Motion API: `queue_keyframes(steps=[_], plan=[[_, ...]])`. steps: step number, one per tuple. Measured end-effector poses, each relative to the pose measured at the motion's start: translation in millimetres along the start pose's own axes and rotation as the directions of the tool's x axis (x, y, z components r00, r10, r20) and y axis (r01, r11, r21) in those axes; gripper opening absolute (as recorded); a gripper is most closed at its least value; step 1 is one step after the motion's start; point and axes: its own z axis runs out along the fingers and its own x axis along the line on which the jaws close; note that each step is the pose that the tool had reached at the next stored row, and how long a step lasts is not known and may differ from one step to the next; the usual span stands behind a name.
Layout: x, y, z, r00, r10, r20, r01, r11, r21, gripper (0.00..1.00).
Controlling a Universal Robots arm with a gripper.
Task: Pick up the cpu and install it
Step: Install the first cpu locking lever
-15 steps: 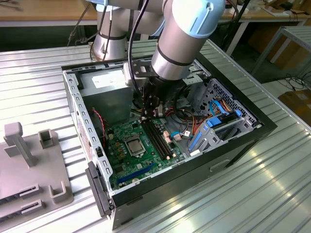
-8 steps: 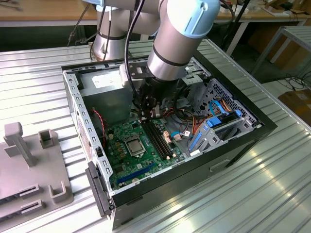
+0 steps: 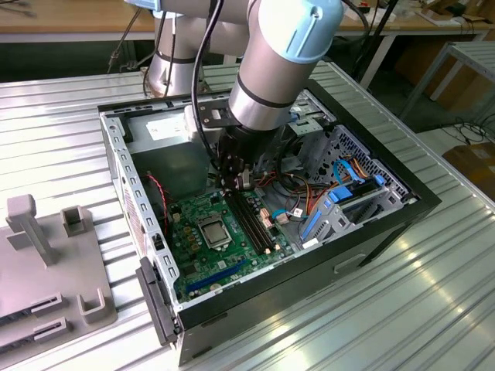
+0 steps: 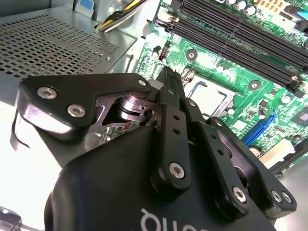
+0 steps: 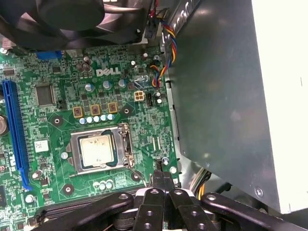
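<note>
The cpu [image 5: 98, 150], a small square chip with a shiny silver top, lies flat inside the square metal socket frame on the green motherboard [image 5: 144, 120]. It also shows in the exterior view as the cpu [image 3: 214, 229] and partly past the fingers as the cpu [image 4: 210, 98]. My gripper [image 5: 162, 177] hovers above the board beside the socket, apart from the chip, between it and the grey power-supply box. Its black fingers [image 4: 169, 82] press together with nothing between them. In the exterior view the gripper [image 3: 230, 185] hangs inside the open computer case.
The grey power-supply box [image 5: 221, 86] stands close beside the gripper. Long black memory slots [image 3: 251, 220], a blue expansion slot [image 5: 13, 130], a black fan [image 5: 82, 19], coloured cables [image 5: 163, 53] and a blue drive cage [image 3: 348, 197] crowd the case. A grey fixture [image 3: 46, 263] sits at the exterior view's left.
</note>
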Motion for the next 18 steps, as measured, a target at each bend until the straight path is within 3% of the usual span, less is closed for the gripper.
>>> queue_keyframes(steps=[4,18], plan=[[2.3,-0.4,-0.3,1.0000,-0.008,-0.0053,0.008,1.0000,-0.0006,0.11],[8.3,-2.1,-1.1,0.9999,-0.008,-0.0067,0.008,1.0000,-0.0004,0.11]])
